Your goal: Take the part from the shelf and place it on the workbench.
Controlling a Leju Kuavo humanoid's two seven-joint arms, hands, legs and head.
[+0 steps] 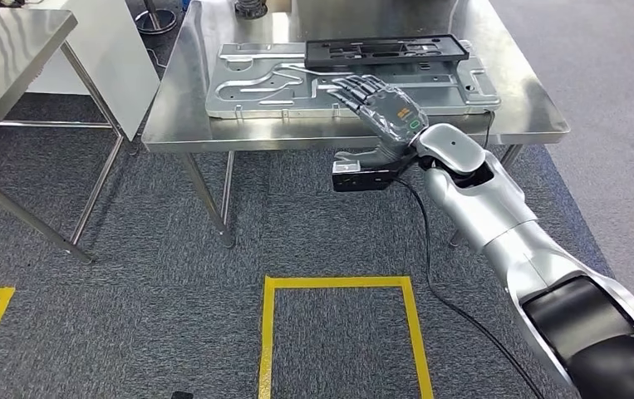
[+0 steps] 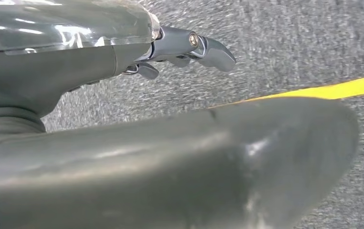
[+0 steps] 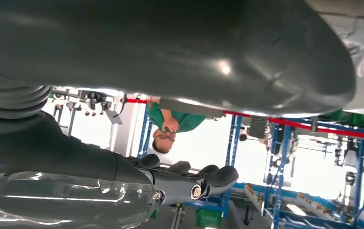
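Part [image 1: 355,79] flat on workbench [image 1: 180,116], right hand [image 1: 380,104] over near edge.

Floor [image 1: 130,316]: grey carpet with yellow tape outlines [image 1: 342,284]. Steel surface [image 1: 180,100] stands far centre on metal legs; a second steel table [image 1: 6,41] far left. Blue racking [image 3: 285,157] and bright light beyond; a person [image 3: 170,125] in green stands there.

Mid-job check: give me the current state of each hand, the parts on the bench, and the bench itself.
right hand: fingers spread, over the silver panel, holding nothing.
left hand: hanging over the carpet, fingers partly curled, nothing seen in it.
silver panel: flat on the workbench.
black frame part: lying on the silver panel's far edge, free of the hand.
workbench: upright, carrying both parts.
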